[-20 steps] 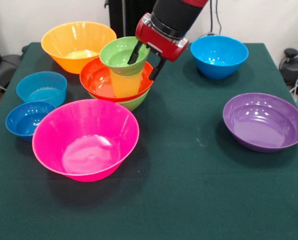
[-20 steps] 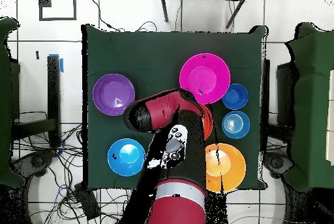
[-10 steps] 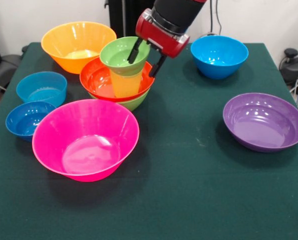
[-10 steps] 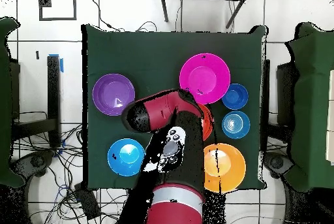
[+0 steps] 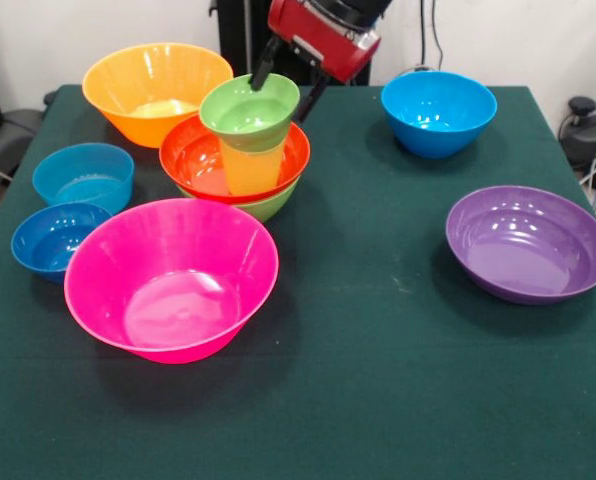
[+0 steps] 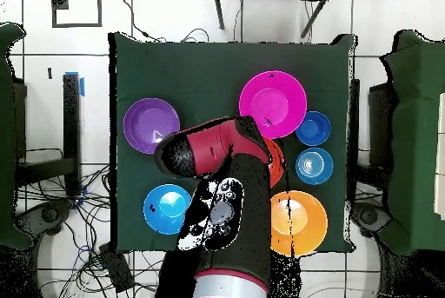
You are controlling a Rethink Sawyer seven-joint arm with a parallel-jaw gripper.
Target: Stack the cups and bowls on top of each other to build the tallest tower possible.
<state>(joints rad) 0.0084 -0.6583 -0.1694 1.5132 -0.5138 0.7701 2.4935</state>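
Front view, nearest edge of the table (image 5: 398,400): large pink bowl (image 5: 171,277) toward the left. Behind it, two blue bowls (image 5: 53,238) along the left edge; purple bowl (image 5: 529,243) by the right edge. Mid-table stands the tower (image 5: 242,150): medium green bowl at bottom, red-orange bowl (image 5: 198,160), yellow cup (image 5: 250,168), small green bowl (image 5: 249,110) on top. Far side: orange bowl (image 5: 156,90) near the left corner, bright blue bowl (image 5: 438,110) toward the right.

Gripper (image 5: 288,85) hangs just above and behind the small green bowl, fingers spread, grasping nothing, one fingertip still over the rim.

Overhead view: arm (image 6: 228,199) covers the tower; only a sliver of red-orange shows.
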